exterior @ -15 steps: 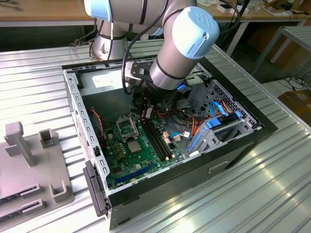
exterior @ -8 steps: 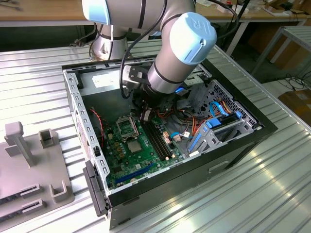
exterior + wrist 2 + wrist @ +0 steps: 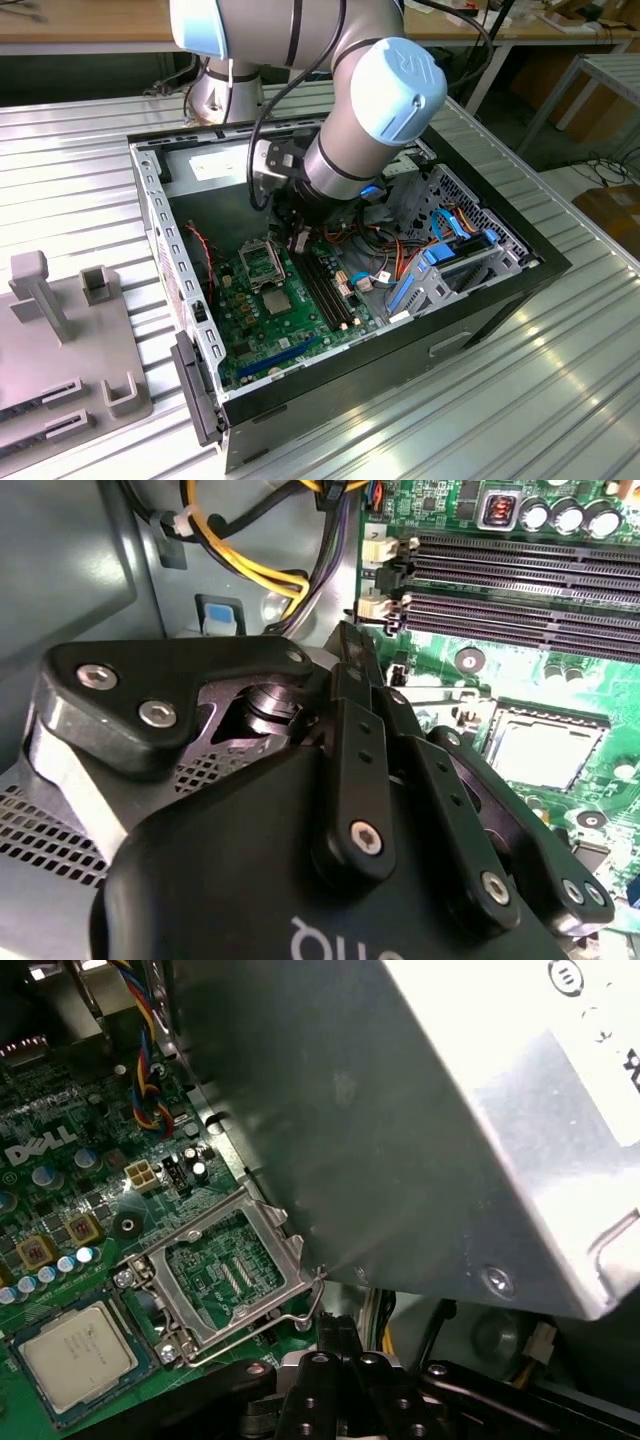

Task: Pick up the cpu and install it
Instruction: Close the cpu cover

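Your cpu lies flat in the socket, just beside its open metal frame. Judge it light, rigid and fragile underneath; take it by opposite edges, never the underside. Faint print marks its lid, too small to read. Your gripper hangs over the board, shut and empty.

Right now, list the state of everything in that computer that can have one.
case: lying on its side, side panel off, open.
cpu: flat in the socket, not held.
socket: holding the cpu, its metal frame open.
memory slots: empty.
end effector: inside the case over the board, apart from the cpu.
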Robot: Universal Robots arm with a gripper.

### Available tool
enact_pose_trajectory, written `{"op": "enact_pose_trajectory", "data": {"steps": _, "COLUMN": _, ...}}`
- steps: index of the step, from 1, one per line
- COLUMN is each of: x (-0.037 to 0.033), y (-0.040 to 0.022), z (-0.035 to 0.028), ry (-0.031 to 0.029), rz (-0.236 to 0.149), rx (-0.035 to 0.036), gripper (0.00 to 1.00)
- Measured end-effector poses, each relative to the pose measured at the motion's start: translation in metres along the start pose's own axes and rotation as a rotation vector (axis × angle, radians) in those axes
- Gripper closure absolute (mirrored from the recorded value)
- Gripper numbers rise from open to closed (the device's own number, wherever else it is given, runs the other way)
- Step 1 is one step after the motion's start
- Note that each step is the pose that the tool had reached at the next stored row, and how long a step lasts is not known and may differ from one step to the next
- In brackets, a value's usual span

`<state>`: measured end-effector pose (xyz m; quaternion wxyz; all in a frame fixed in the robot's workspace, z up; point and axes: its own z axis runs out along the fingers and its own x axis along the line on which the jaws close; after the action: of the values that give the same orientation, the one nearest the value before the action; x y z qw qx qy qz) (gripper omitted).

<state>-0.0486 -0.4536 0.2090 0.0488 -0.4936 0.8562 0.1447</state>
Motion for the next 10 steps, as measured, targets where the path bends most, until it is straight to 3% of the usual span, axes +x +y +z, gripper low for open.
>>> {"op": "enact_pose_trajectory", "data": {"steps": 6, "x": 0.0019, "y": -0.0012, "z": 0.0037, "ry": -0.021, "rz": -0.001, "rx": -0.0122, "gripper": 0.89}}
{"op": "enact_pose_trajectory", "data": {"steps": 10, "x": 0.0038, "y": -0.0003, "z": 0.0053, "ry": -0.0247, "rz": -0.002, "rx": -0.0145, "gripper": 0.89}}
